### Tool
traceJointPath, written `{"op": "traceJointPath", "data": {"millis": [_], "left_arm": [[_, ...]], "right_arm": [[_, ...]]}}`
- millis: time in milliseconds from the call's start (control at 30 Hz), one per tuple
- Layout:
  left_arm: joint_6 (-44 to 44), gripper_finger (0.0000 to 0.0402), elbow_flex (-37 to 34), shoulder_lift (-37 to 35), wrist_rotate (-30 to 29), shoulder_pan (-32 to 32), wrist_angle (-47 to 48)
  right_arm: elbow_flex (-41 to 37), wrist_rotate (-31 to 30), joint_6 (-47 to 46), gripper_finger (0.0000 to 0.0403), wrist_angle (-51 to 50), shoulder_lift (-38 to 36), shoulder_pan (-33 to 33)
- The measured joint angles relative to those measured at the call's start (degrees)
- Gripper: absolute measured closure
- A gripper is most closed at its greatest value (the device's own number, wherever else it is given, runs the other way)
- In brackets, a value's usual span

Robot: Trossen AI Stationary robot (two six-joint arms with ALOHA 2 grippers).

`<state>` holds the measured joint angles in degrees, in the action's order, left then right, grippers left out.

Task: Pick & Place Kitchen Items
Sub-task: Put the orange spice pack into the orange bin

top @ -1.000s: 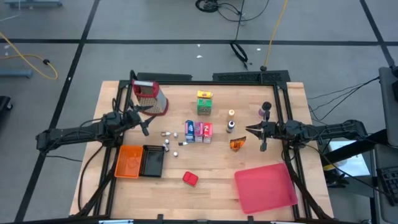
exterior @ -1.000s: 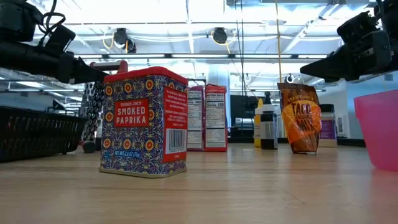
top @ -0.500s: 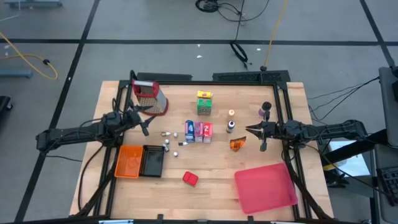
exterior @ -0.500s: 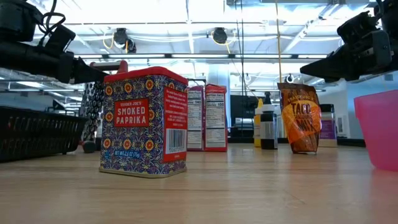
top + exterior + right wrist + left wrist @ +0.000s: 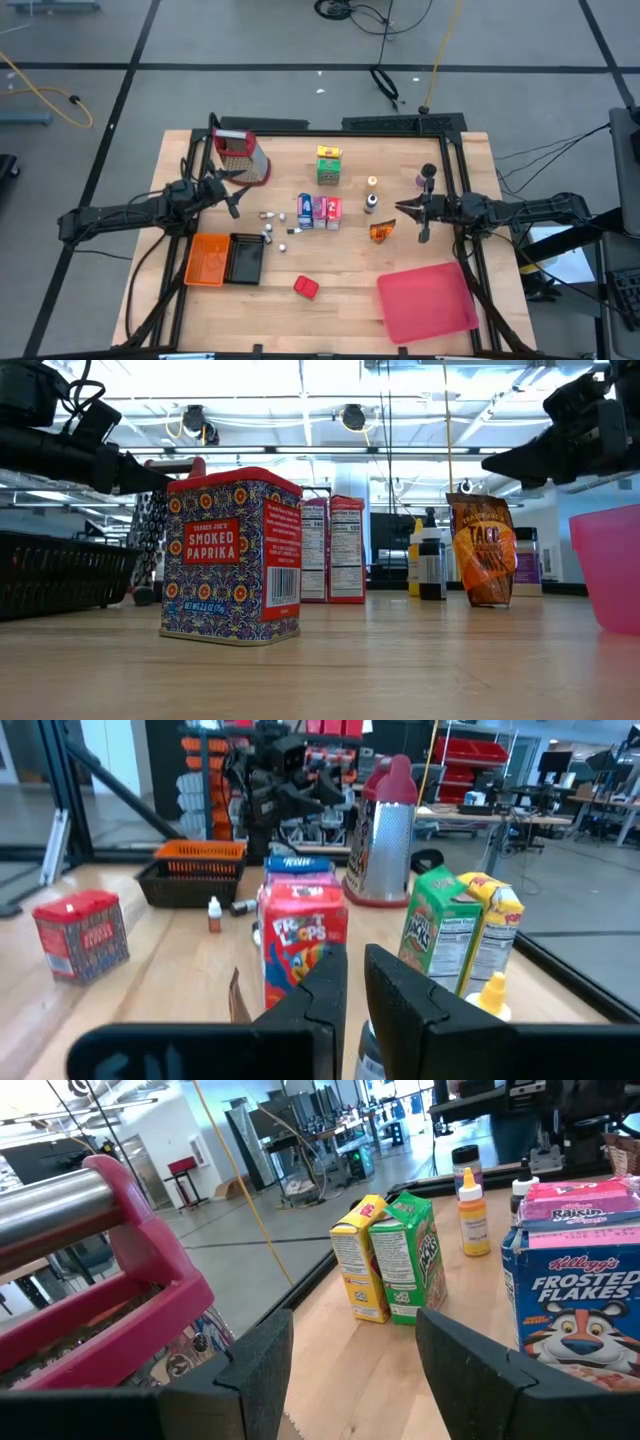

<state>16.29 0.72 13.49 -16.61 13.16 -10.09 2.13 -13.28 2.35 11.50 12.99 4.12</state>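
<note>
Nearest the low camera, left of centre, stands the red patterned paprika tin (image 5: pixel 232 555). Behind it at mid-frame are the pink and red cereal cartons (image 5: pixel 333 549), then, right of centre, the small dark bottle (image 5: pixel 431 563) and the orange taco packet (image 5: pixel 483 549). From above, my left gripper (image 5: pixel 232 195) hangs spread and empty at centre-left beside the red-topped metal grater (image 5: pixel 240 155). My right gripper (image 5: pixel 405 211) sits at centre-right, fingers pressed together on nothing, just above that packet. The green and yellow cartons stand at upper centre.
</note>
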Motion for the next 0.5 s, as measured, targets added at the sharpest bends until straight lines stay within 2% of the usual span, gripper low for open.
{"op": "traceJointPath", "data": {"millis": [200, 500], "left_arm": [[-0.33, 0.0186, -0.01, -0.02, 0.04, -0.01, -0.14], [-6.31, 0.0186, 0.01, -0.02, 0.23, 0.01, -1.02]], "right_arm": [[0.00, -0.06, 0.49, 0.0369, 3.76, 0.03, 0.00], [0.01, 1.27, -3.78, 0.0369, 5.73, 1.00, -0.02]]}}
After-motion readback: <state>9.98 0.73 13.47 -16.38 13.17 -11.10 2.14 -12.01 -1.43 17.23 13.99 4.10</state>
